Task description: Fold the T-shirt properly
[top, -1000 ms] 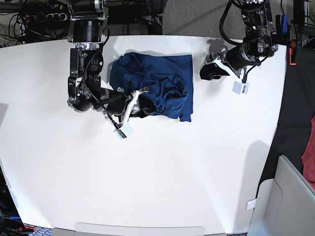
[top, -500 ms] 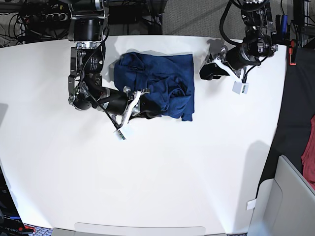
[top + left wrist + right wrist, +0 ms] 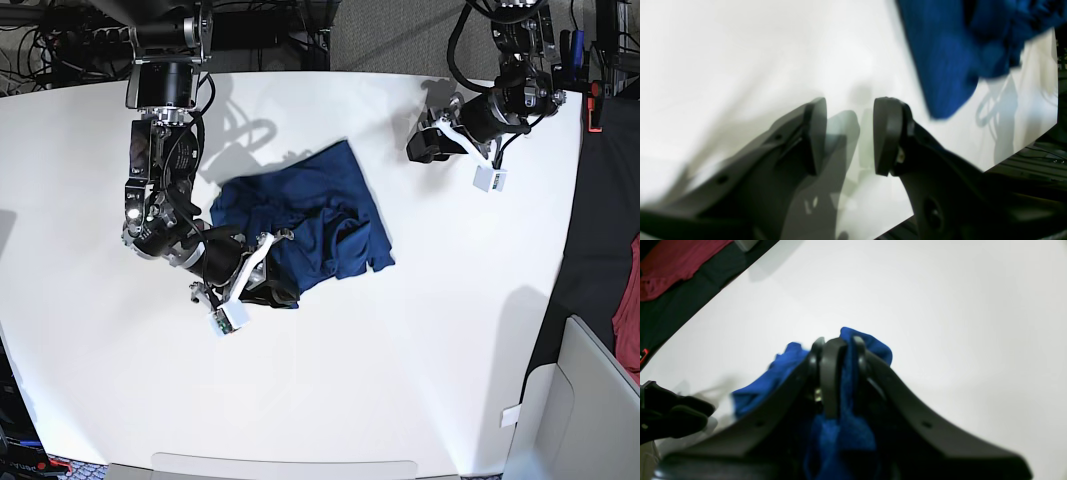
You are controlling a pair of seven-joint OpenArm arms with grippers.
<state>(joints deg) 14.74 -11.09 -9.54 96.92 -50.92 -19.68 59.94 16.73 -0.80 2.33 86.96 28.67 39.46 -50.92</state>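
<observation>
The dark blue T-shirt (image 3: 310, 225) lies bunched on the white table (image 3: 330, 390), left of centre. My right gripper (image 3: 272, 285), on the left of the base view, is shut on the shirt's near edge; in the right wrist view blue fabric (image 3: 848, 373) is pinched between its jaws (image 3: 836, 350). My left gripper (image 3: 425, 145), at the back right, is open and empty above the table; in the left wrist view its fingers (image 3: 813, 133) stand apart, with a corner of the shirt (image 3: 950, 63) to the upper right.
A red cloth (image 3: 628, 310) hangs off the right edge beside a grey box (image 3: 580, 410); it also shows in the right wrist view (image 3: 680, 263). Cables and equipment (image 3: 60, 40) line the back edge. The table's near half is bare white surface.
My right gripper has pulled the shirt down and towards the near left, dragging it away from the back edge and skewing it. The left arm has barely moved.
</observation>
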